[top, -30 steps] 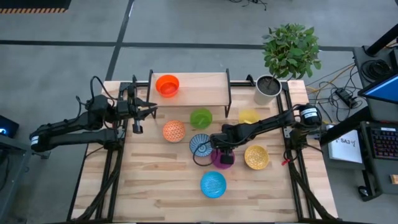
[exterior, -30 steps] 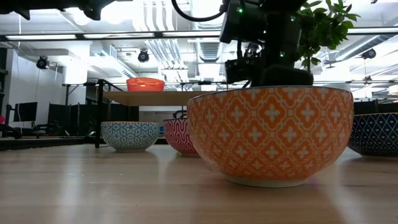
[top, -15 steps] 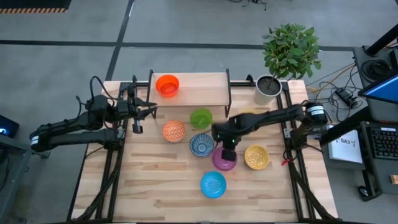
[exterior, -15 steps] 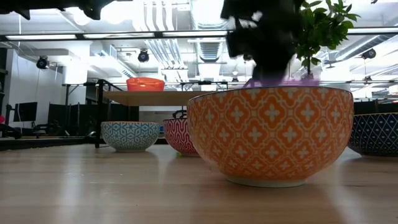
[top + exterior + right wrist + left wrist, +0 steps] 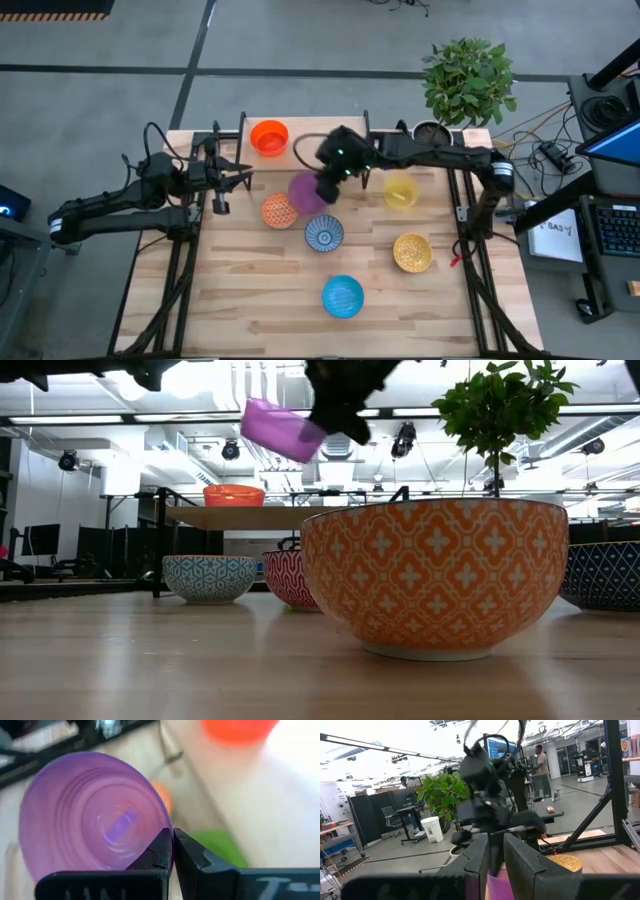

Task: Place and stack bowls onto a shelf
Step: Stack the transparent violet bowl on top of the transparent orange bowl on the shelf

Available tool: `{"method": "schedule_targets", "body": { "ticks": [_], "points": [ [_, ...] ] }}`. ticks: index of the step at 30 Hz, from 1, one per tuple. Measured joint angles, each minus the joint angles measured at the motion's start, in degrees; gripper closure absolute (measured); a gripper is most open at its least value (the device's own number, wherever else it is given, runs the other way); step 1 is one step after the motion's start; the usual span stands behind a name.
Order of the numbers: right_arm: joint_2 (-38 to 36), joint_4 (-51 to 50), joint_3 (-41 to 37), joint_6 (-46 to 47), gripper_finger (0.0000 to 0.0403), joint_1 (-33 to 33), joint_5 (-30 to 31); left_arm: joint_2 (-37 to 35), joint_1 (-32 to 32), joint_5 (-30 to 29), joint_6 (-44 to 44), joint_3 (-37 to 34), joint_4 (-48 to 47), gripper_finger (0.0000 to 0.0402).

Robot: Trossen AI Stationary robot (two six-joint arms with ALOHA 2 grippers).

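My right gripper (image 5: 325,188) is shut on the purple bowl (image 5: 306,192) and holds it in the air just in front of the shelf (image 5: 320,150), above the spot where the green bowl (image 5: 220,845) stands. The low view shows the purple bowl (image 5: 280,428) high up and tilted. A red-orange bowl (image 5: 268,137) stands on the shelf's wooden board. The orange (image 5: 279,211), blue-white patterned (image 5: 324,234), yellow (image 5: 401,190), gold (image 5: 412,252) and light blue (image 5: 343,296) bowls stand on the table. My left gripper (image 5: 238,174) waits open near the shelf's left end. My right gripper pinches the purple bowl's rim (image 5: 162,827), with one finger (image 5: 157,851) inside the bowl and the other (image 5: 192,855) outside its wall. The bowl is lifted clear of the table and is tilted, its opening facing the wrist camera.
A grey plant pot (image 5: 430,140) with a leafy plant stands at the table's far right corner, beside the shelf. The shelf's black legs (image 5: 368,160) stand close to the held bowl. Bare wood (image 5: 250,290) lies at the near left of the table.
My right gripper has lifted the purple bowl off the middle of the table and has carried it up and toward the far left, to the front of the shelf. The bowl has tipped from upright to tilted. The left arm has kept still.
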Motion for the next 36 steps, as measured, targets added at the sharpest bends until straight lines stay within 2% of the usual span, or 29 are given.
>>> {"method": "schedule_targets", "body": {
  "ticks": [5, 14, 18, 24, 36],
  "points": [
    [7.0, -0.4, 12.1, -1.1, 0.0394, -2.1, 8.3, -1.7, 0.0, 0.0, -0.8, 0.0, -0.1, 0.0359],
    [20.9, -8.3, 35.9, -1.2, 0.0394, -7.6, 9.1, -6.6, 0.0, 0.0, -1.6, 0.0, -4.7, 0.0359],
    [21.4, -5.4, 33.6, 0.1, 0.0394, -10.4, 6.4, -7.9, 0.0, 0.0, -1.6, 0.0, -6.3, 0.0359],
    [22.2, -2.2, 33.4, 2.3, 0.0394, -12.8, 6.0, -8.5, 0.0, 0.0, -1.6, -0.1, -6.4, 0.0359],
    [25.5, 5.1, 33.2, 3.6, 0.0394, -12.9, 6.5, -8.4, 0.0, 0.0, -1.6, -0.2, -6.3, 0.0359]
  ]
}}
